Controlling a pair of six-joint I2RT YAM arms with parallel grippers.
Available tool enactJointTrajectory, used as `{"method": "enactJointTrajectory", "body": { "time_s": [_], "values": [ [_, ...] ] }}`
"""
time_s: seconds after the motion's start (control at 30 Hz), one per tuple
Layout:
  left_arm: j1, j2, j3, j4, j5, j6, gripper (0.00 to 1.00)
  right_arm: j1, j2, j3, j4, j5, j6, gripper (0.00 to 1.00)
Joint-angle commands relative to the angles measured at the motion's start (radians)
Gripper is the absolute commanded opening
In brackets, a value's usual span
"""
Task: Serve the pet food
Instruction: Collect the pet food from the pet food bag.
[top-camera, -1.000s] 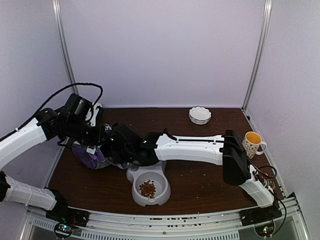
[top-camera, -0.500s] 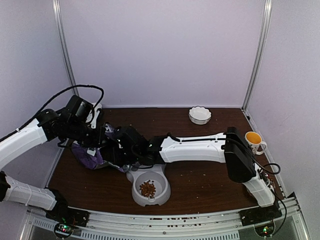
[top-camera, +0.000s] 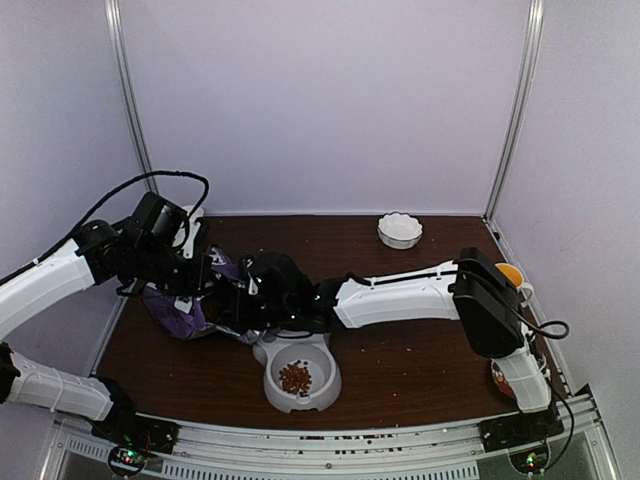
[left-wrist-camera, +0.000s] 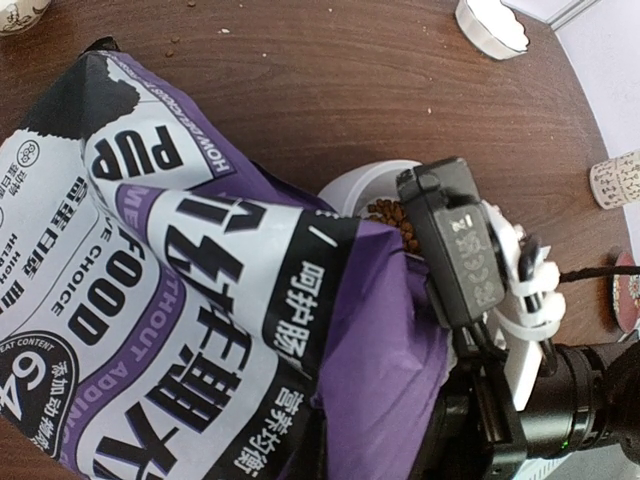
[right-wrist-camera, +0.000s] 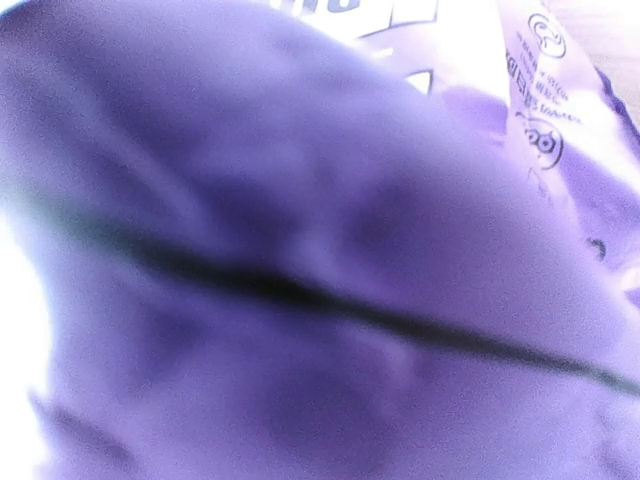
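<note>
The left claw (top-camera: 196, 272) is clamped tight on the purple printed food bag (top-camera: 180, 314) at 9 o'clock on the brown surface (top-camera: 400, 350). The right claw (top-camera: 252, 298) is buried against it, and I cannot tell its opening. Reddish-brown kibble pellets (top-camera: 295, 377) lie in the near well of the grey double bowl (top-camera: 328, 388) at 6 o'clock.

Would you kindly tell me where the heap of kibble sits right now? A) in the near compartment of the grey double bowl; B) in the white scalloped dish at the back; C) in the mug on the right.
A: the top view shows the kibble heaped in the near compartment of the grey double bowl.
</note>
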Motion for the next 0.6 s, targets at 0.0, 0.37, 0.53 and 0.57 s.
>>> {"method": "enactJointTrajectory", "body": {
  "time_s": [0.0, 0.37, 0.53, 0.57],
  "values": [
    [-0.004, -0.039, 0.009, 0.105, -0.012, 0.007, 0.00, -0.010, -0.031, -0.065, 0.075, -0.089, 0.082, 0.00],
    [-0.004, -0.057, -0.009, 0.095, -0.041, 0.009, 0.00, -0.030, -0.093, -0.143, 0.159, -0.106, 0.119, 0.00],
    [-0.004, -0.063, -0.017, 0.093, -0.052, 0.012, 0.00, -0.043, -0.118, -0.183, 0.190, -0.112, 0.132, 0.00],
    [-0.004, -0.065, -0.018, 0.093, -0.054, 0.011, 0.00, -0.045, -0.125, -0.187, 0.192, -0.114, 0.132, 0.00]
  ]
}}
